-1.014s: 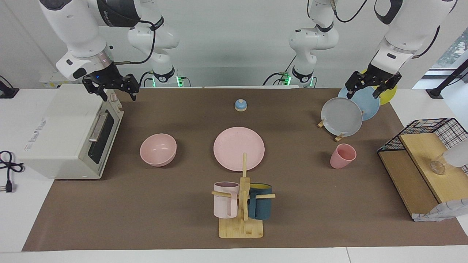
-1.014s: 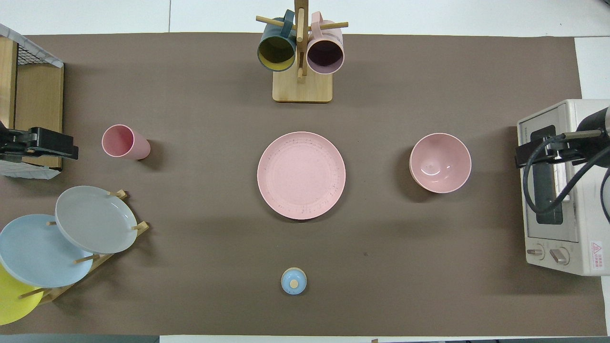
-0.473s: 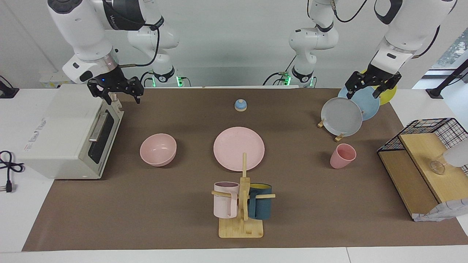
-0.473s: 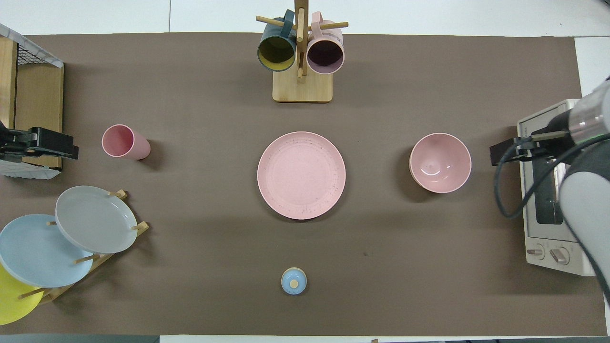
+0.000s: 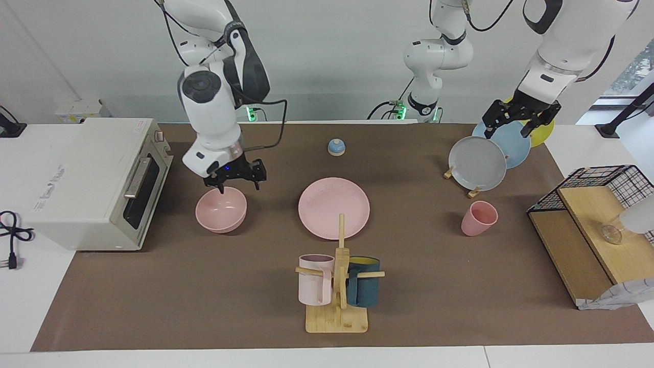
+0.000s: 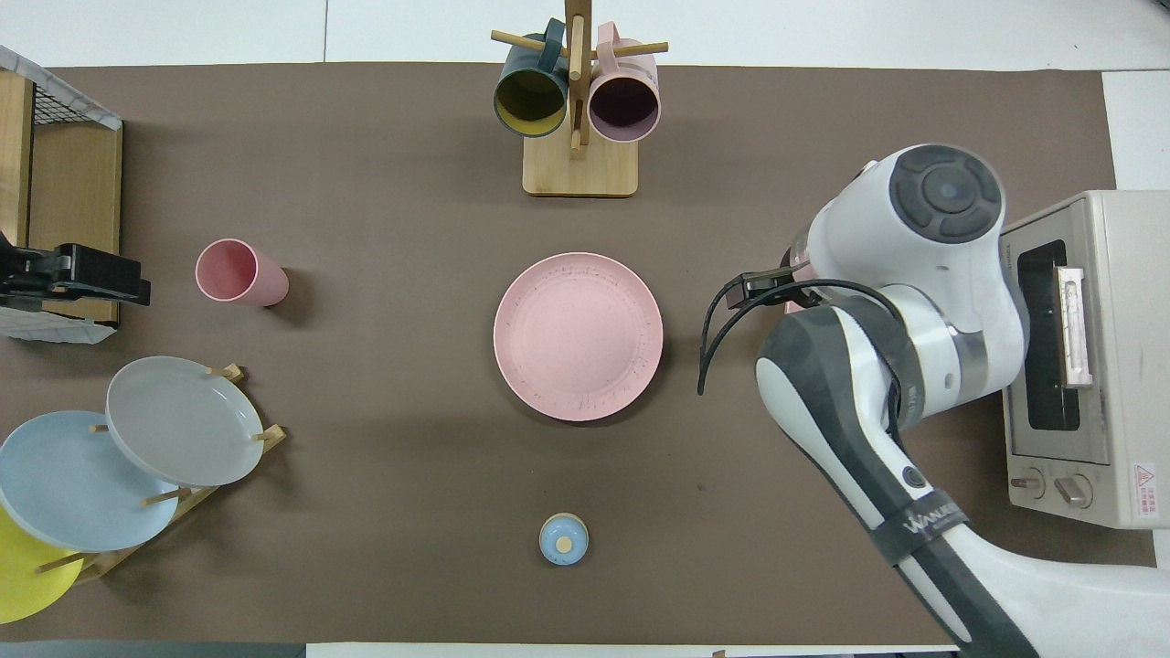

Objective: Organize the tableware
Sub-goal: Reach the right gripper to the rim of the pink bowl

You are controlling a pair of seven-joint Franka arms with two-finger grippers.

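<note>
One camera looks down from across the table at the robots; another looks steeply down from above them. Both share the plate point(image 5: 334, 207) point(image 6: 578, 336) at mid-table.

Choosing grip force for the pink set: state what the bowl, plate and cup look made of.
Pink bowl: matte with a faint inner sheen, likely plastic or fibre composite. Pink plate: matte, dark speckles, probably wheat-straw type plastic. Pink tumbler cup: same matte look; ceramic cannot be excluded.

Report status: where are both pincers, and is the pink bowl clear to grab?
Right pincer open, over pink bowl, not gripping. Left pincer open, waiting over plate rack. Bowl upright beside pink plate; nothing in the way.
</note>
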